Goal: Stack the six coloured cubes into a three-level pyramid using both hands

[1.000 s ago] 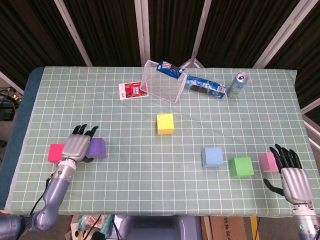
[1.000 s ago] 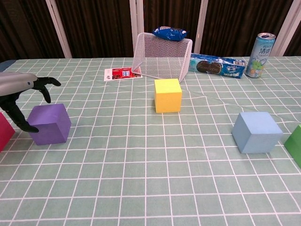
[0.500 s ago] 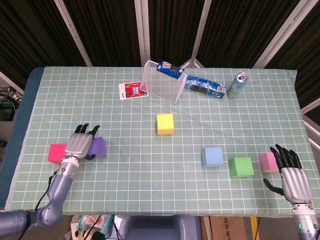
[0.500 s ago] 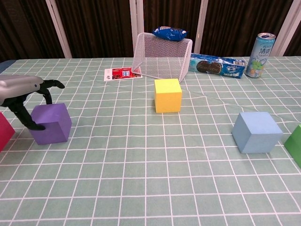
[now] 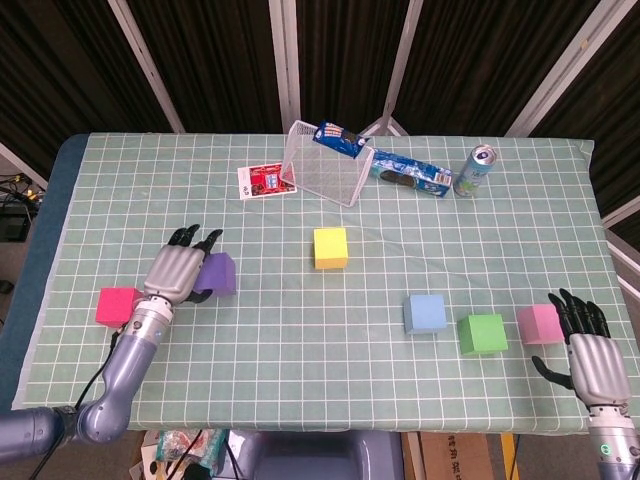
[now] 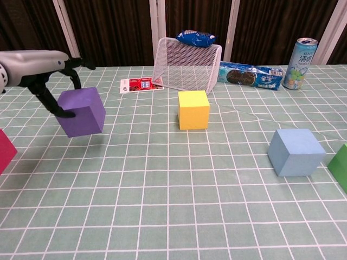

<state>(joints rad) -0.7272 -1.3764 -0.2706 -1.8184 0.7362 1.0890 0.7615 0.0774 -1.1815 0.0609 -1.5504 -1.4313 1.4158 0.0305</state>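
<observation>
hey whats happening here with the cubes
The left hand holds the purple cube lifted off the table, tilted a little. The other cubes sit apart on the cloth, none stacked: yellow cube in the middle, blue cube, green cube and light pink cube to the right, magenta cube at the left. The right hand hangs empty, fingers spread, near the light pink one. The pyramid has not been started.

Left hand silver, black fingers, holds purple cube. Magenta cube beside it. Yellow cube further off. Table cloth green, white grid.
</observation>
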